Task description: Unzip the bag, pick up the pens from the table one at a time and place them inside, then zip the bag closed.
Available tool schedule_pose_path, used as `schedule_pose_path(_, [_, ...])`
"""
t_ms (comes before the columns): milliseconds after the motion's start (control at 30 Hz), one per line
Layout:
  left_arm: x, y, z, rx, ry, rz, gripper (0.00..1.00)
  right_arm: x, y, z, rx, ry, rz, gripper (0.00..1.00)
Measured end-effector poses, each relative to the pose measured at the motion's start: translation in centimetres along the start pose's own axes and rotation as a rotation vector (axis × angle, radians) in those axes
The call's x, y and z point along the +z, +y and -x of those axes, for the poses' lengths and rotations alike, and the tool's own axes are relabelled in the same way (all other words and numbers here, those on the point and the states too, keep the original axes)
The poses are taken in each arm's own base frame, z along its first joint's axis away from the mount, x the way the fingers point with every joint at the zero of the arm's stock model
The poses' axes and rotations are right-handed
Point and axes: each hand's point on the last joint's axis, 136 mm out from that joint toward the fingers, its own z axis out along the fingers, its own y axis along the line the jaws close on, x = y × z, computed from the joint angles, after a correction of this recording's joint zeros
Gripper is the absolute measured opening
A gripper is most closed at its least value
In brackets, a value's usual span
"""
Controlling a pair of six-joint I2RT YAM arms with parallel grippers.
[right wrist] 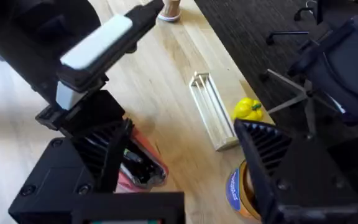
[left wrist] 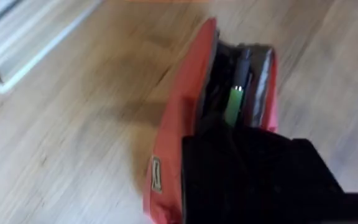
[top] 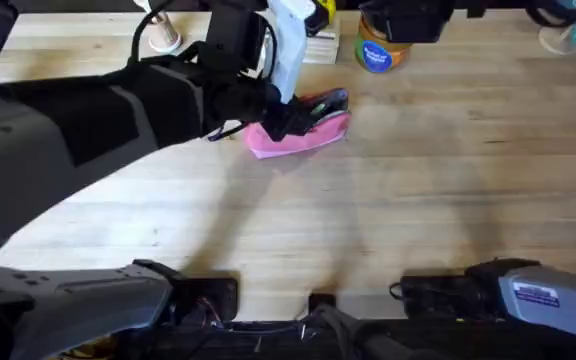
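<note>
The left pincer (top: 290, 118) covers the near part of the one pink bag (top: 313, 137) on the bench (top: 418, 190); its fingers are closed. It holds one green pen (left wrist: 235, 102) at the unzipped bag's mouth, its lower part hidden.

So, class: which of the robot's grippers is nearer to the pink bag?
The left. The left gripper is right over the open pink bag, at its mouth. The right gripper hangs above the table behind the bag, farther from it.
</note>
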Motion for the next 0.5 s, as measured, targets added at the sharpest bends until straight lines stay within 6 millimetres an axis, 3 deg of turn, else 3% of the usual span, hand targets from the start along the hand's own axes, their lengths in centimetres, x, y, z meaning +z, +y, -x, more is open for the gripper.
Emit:
schedule_pose_path(133, [0.0, 1.1, -2.4, -0.017, 0.112, 0.08, 0.041, 0.0, 0.0, 0.0, 0.0, 0.0, 0.0, 0.998])
schedule_pose_path(333, [-0.2, 1.7, -3.0, -0.009, 0.15, 0.127, 0.041, 0.0, 0.0, 0.0, 0.0, 0.0, 0.0, 0.998])
schedule_pose_path(367, [-0.2, 1.9, -3.0, -0.007, 0.153, 0.133, 0.08, 0.0, 0.0, 0.0, 0.0, 0.0, 0.0, 0.998])
schedule_pose_path(500, [-0.2, 2.1, -3.2, 0.001, 0.161, 0.145, 0.7, 0.0, 0.0, 0.0, 0.0, 0.0, 0.0, 0.998])
